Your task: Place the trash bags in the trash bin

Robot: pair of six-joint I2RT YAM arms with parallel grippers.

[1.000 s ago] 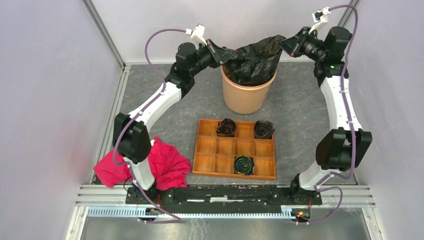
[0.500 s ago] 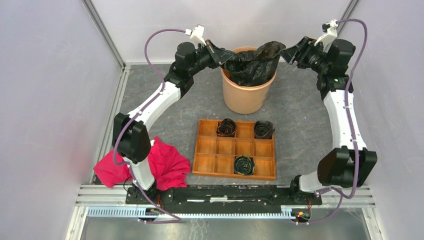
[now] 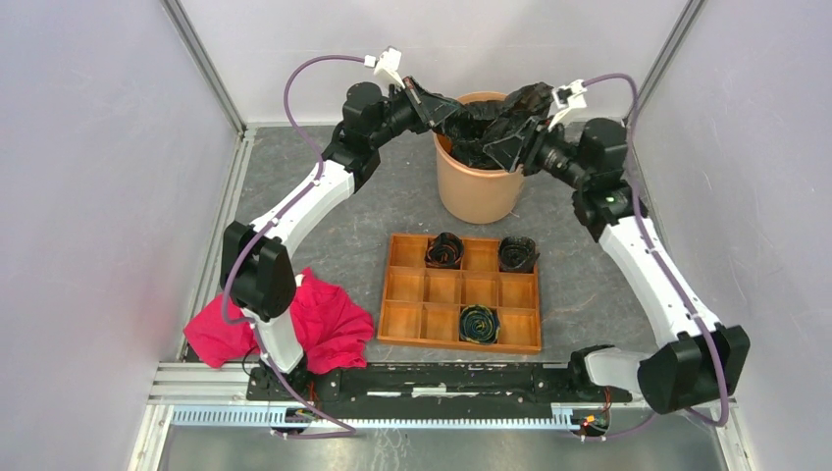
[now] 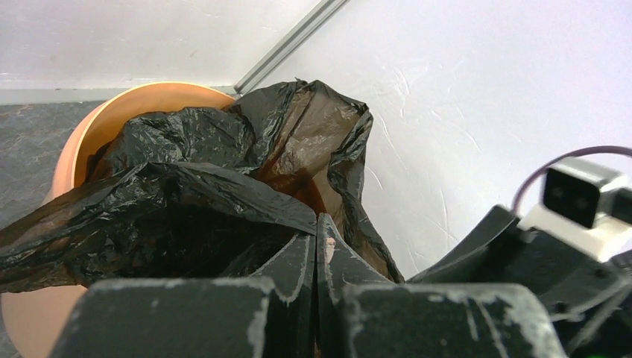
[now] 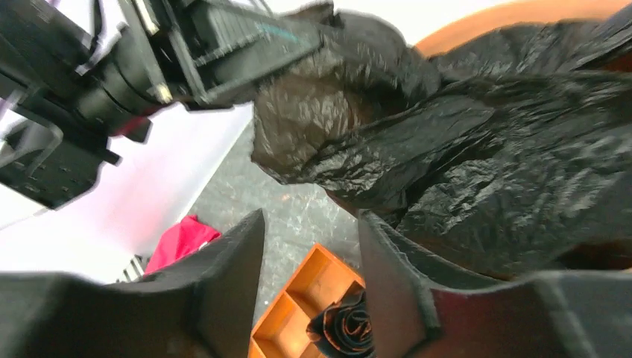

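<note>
The black wrinkly trash bag (image 3: 495,120) lies bunched in the mouth of the orange trash bin (image 3: 478,191), with a fold rising above the far right rim. My left gripper (image 3: 437,106) is shut on the bag's edge at the bin's left rim. In the left wrist view its jaws (image 4: 317,227) are pressed together on the film (image 4: 194,186) above the bin (image 4: 112,119). My right gripper (image 3: 507,150) is open at the bin's right front rim. In the right wrist view (image 5: 311,220) nothing sits between its fingers, and the bag (image 5: 484,149) hangs just beyond them.
A wooden compartment tray (image 3: 442,289) lies in front of the bin, holding three dark rolls (image 3: 444,250), (image 3: 518,254), (image 3: 479,324). A red cloth (image 3: 329,319) lies by the left arm's base. Enclosure walls stand close behind the bin.
My right gripper has let go of the bag's right edge and swung down and left to the bin's right front rim. The bag has sunk lower. My left gripper has stayed put.
</note>
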